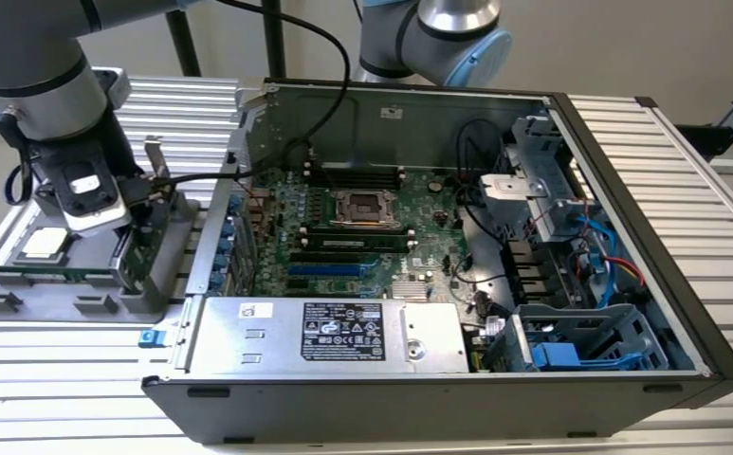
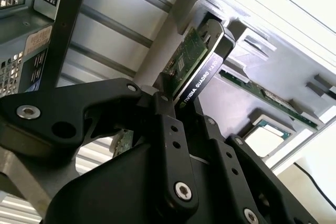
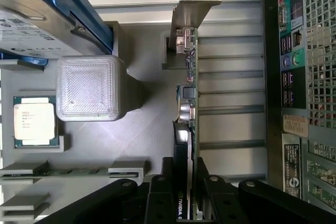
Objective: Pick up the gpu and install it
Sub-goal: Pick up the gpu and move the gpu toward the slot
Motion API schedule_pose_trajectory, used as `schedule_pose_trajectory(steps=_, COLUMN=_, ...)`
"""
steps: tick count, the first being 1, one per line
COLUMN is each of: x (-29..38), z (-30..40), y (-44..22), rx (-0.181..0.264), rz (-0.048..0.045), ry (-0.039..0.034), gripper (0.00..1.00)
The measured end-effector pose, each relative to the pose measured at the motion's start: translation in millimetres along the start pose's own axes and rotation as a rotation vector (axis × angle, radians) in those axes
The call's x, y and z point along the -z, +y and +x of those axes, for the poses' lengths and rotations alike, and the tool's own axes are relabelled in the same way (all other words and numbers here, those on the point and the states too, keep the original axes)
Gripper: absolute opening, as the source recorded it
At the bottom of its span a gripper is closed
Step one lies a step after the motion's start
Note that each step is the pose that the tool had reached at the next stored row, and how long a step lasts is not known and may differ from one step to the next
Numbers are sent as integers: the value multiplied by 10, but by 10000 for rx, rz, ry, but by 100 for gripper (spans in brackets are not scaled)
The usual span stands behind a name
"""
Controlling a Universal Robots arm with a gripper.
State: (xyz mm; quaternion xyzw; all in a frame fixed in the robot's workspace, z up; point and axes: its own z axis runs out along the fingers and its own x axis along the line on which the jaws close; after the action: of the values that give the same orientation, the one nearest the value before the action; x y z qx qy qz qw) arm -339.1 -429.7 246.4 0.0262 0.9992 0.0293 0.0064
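On the slatted desk (image 1: 63, 398), the open computer case (image 1: 404, 408) has no card fitted yet. Beside it, on the grey tray (image 1: 37, 308), the gpu (image 3: 191, 98) stands on edge in its slot with the pincer (image 3: 185, 180) clamped on it. Lifting and installing are not yet done.

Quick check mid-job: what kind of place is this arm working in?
Most likely a lab workcell for computer assembly. An open computer case with its motherboard exposed lies on a slatted metal table. Beside it, a grey parts tray holds the gpu upright, with the gripper closed on it.
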Motion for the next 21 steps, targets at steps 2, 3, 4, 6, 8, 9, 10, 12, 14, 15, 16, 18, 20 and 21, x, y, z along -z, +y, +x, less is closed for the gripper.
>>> schedule_pose_trajectory(steps=2, x=11, z=0, y=1, rx=0, rz=-4, ry=-4, gripper=0)
schedule_pose_trajectory(steps=3, x=18, z=0, y=1, rx=0, rz=-3, ry=-3, gripper=0)
schedule_pose_trajectory(steps=4, x=24, z=0, y=2, rx=-1, rz=-3, ry=-4, gripper=0)
schedule_pose_trajectory(steps=6, x=36, z=0, y=3, rx=-3, rz=-3, ry=-4, gripper=0)
schedule_pose_trajectory(steps=8, x=52, z=1, y=5, rx=-4, rz=-3, ry=-4, gripper=0)
schedule_pose_trajectory(steps=9, x=59, z=0, y=5, rx=-3, rz=-4, ry=-4, gripper=0)
schedule_pose_trajectory(steps=10, x=66, z=0, y=5, rx=-3, rz=-2, ry=-3, gripper=0)
schedule_pose_trajectory(steps=12, x=78, z=-1, y=5, rx=-1, rz=-3, ry=-4, gripper=0)
schedule_pose_trajectory(steps=14, x=89, z=-1, y=6, rx=-1, rz=-4, ry=-4, gripper=0)
schedule_pose_trajectory(steps=15, x=95, z=-1, y=6, rx=-1, rz=-3, ry=-4, gripper=0)
schedule_pose_trajectory(steps=16, x=99, z=-1, y=7, rx=-1, rz=-4, ry=-5, gripper=0)
schedule_pose_trajectory(steps=18, x=104, z=-1, y=7, rx=-1, rz=-5, ry=-6, gripper=0)
schedule_pose_trajectory(steps=20, x=110, z=-1, y=7, rx=-1, rz=-3, ry=-4, gripper=0)
schedule_pose_trajectory(steps=21, x=112, z=-1, y=7, rx=-1, rz=-4, ry=-4, gripper=0)
